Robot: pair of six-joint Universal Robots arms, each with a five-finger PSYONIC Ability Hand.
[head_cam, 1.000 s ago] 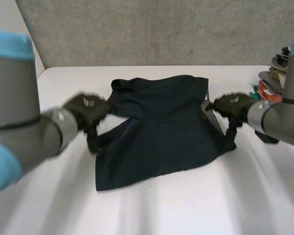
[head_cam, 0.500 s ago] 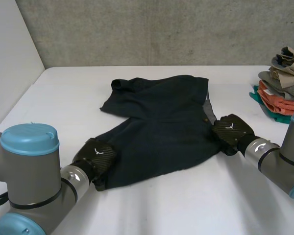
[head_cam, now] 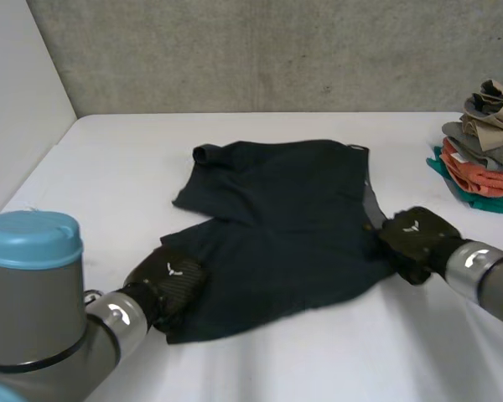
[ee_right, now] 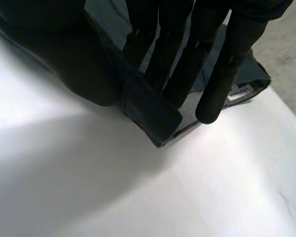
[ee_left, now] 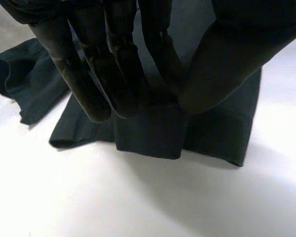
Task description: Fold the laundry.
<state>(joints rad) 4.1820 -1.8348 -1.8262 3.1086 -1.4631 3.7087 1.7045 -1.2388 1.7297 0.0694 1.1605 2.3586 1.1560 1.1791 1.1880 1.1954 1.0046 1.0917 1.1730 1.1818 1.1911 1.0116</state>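
Head view: dark shorts (head_cam: 277, 218) lengthwise across table (head_cam: 318, 352); waistband (head_cam: 367, 197) rightward

White table (head_cam: 318, 360) backed by a grey concrete wall (head_cam: 277, 50), folded clothes (head_cam: 482, 159) stacked at its right edge

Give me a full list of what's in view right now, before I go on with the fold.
Garment: one, dark blue, spread on the middle of the table, its far left corner curled over.
Pile of folded clothes: one, beige, grey, orange and green layers, at the table's far right edge.
Table: one, white, under everything.
Wall: one, grey, behind the table.
Left hand: one, black, pinching the garment's near left corner between fingers and thumb.
Right hand: one, black, pinching the garment's near right corner between fingers and thumb.
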